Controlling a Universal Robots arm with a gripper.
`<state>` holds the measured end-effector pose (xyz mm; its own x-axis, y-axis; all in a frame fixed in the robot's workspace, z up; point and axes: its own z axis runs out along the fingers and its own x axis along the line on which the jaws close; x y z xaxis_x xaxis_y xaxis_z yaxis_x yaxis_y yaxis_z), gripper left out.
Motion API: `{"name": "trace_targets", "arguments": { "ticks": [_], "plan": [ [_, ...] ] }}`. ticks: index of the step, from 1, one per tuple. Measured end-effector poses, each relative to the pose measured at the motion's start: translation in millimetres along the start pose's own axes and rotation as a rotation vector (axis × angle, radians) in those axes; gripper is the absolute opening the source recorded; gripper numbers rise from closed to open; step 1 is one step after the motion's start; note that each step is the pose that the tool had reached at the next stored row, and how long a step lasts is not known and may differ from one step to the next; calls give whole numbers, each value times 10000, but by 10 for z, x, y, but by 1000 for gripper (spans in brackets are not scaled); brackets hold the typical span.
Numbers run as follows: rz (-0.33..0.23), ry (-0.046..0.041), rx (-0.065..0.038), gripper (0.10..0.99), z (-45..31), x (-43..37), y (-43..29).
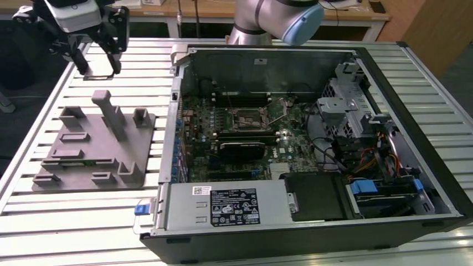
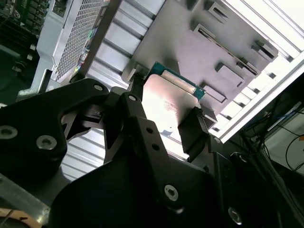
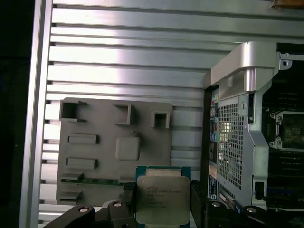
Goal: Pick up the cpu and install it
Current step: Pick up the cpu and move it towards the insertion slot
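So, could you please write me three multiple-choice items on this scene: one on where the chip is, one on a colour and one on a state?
1. Where is the cpu?
A. Between the fingers of the gripper
B. In the socket
C. Lying on the grey fixture

2. What colour is the edge around the cpu's metal top?
A. Red
B. Yellow
C. Bluish green

3. How is the computer case?
A. Closed
B. Open, with the motherboard showing
C. Wrapped in foil

Answers:
1 A: both wrist views show the fingers clamped on two opposite sides of the cpu.
2 C: the first wrist view shows that rim around the silvery top.
3 B: the exterior view looks straight onto the boards inside.
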<state>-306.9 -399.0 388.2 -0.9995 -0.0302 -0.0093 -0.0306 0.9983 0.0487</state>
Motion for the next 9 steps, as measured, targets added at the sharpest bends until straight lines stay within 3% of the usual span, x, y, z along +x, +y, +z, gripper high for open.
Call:
{"name": "trace_targets", "arguments": {
  "ticks": [9],
  "plan": [
    [0,-1,-1,545,2,-176,-5]
  ]
}}
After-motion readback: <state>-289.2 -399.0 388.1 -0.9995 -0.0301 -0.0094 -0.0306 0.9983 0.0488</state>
